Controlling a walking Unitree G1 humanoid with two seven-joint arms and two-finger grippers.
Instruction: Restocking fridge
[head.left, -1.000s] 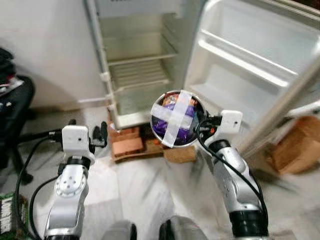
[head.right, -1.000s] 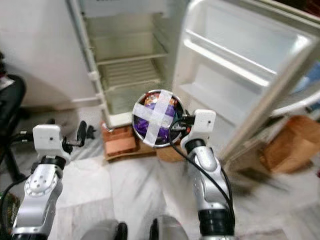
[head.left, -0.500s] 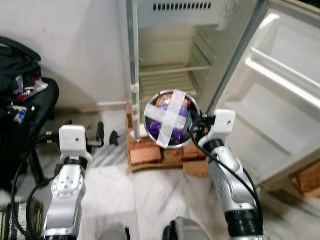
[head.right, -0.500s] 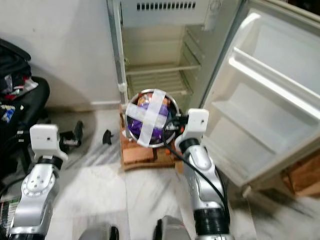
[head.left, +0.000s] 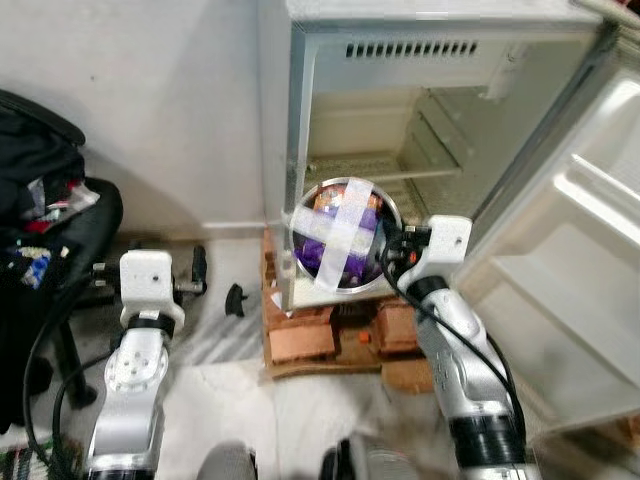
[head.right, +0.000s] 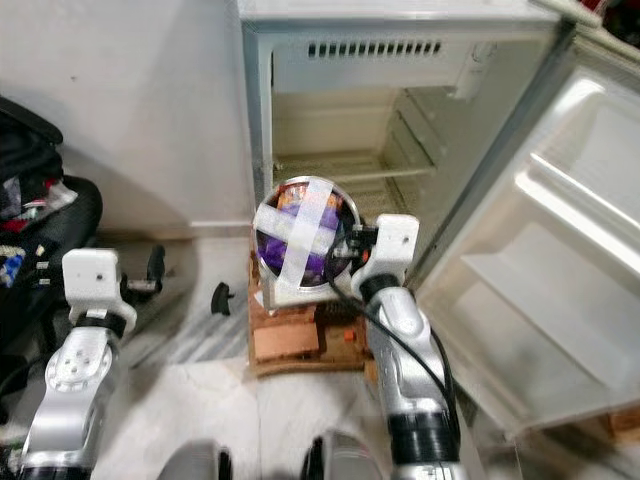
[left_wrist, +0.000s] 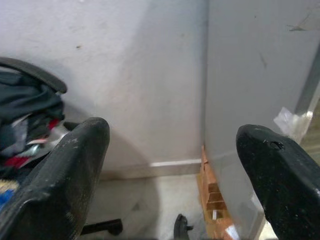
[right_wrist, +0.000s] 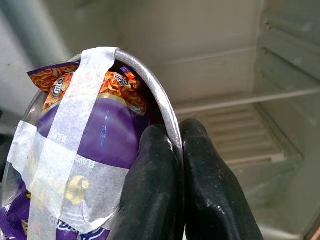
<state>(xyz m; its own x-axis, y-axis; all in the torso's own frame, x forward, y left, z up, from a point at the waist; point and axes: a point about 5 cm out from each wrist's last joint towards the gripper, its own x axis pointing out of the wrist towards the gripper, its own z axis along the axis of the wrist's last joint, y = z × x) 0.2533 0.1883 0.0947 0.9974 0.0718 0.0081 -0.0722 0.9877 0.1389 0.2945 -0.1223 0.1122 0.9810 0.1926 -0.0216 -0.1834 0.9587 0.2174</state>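
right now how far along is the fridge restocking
Done: the fridge door stands open. In hand: the right gripper pinches the rim of a taped steel bowl of snack packets, held up before the fridge. Left: the shelves look bare; the bowl is not yet inside. The left gripper is open.

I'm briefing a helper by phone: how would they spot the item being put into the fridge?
Find the open fridge on bricks. In front of it, the right gripper pinches the rim of a round steel bowl. Purple and orange snack packets are held in by a white tape cross.
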